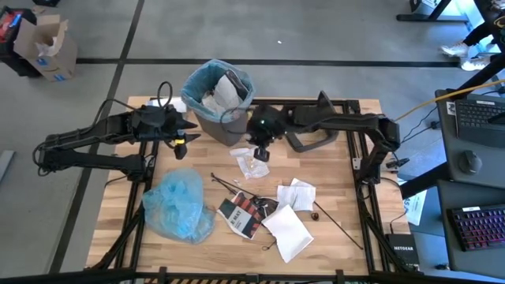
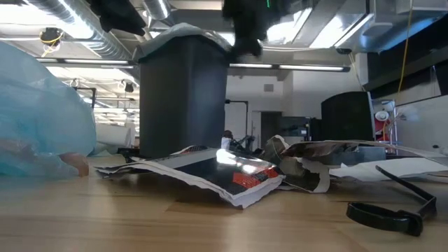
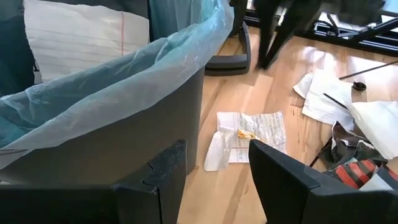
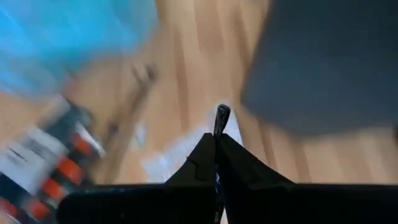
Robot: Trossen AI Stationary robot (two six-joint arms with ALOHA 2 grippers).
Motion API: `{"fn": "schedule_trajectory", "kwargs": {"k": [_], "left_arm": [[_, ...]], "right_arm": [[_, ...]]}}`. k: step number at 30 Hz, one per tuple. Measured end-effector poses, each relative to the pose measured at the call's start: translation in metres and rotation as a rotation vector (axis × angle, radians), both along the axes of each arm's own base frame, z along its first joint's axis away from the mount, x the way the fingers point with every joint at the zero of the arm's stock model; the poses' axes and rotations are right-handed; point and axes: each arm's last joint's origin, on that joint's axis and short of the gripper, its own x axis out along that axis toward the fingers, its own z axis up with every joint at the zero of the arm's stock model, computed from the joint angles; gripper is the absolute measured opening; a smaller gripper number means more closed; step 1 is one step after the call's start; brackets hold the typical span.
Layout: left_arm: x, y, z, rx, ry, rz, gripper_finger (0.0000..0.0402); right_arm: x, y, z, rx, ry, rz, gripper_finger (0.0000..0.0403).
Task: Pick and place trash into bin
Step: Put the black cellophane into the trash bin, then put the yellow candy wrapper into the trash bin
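The dark grey bin [image 1: 218, 99] with its light blue liner stands at the table's far middle, with white paper inside. My left gripper [image 3: 214, 180] waits open beside the bin's left wall. Just right of the bin my right gripper [image 1: 260, 151] hangs above the table, shut on a thin dark stick [image 4: 221, 117]. Below it a crumpled white paper [image 1: 251, 163] lies flat on the wood. Nearer the front lie a red-black-white printed packet [image 1: 241, 214] and white mailers [image 1: 288, 229]. My right gripper pinches a thin dark stick between its two shut fingers; a short end [image 4: 221, 116] juts out past the fingertips. The fingers slant down toward the table. The jutting end is clear of the table; the fingers hide the rest of the stick.
A crumpled light blue bag [image 1: 180, 203] lies at the front left. A long thin dark stick [image 1: 339, 225] lies at the right, and a black strap [image 2: 392, 213] near the front edge. A cardboard box [image 1: 47, 47] sits on the floor beyond the table's far left corner.
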Motion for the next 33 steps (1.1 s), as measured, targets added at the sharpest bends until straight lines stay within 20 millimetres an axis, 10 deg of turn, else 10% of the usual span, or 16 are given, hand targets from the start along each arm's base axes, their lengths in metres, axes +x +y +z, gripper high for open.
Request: {"fn": "schedule_trajectory", "kwargs": {"k": [11,20,33], "left_arm": [[0.0,0.0,0.0,0.004,-0.004,-0.002,0.0166],[0.0,0.0,-0.001,-0.02,-0.002,0.011,0.0166],[-0.002,-0.001,-0.004,-0.032,0.03,0.014,0.0166]], "right_arm": [[0.02,-0.026,0.1,-0.174,-0.593,-0.116,0.0003],[0.032,-0.061,0.084,-0.233,-0.618,-0.236,0.0022],[0.003,-0.046,0.103,-0.181,-0.531,-0.135,0.0214]]}}
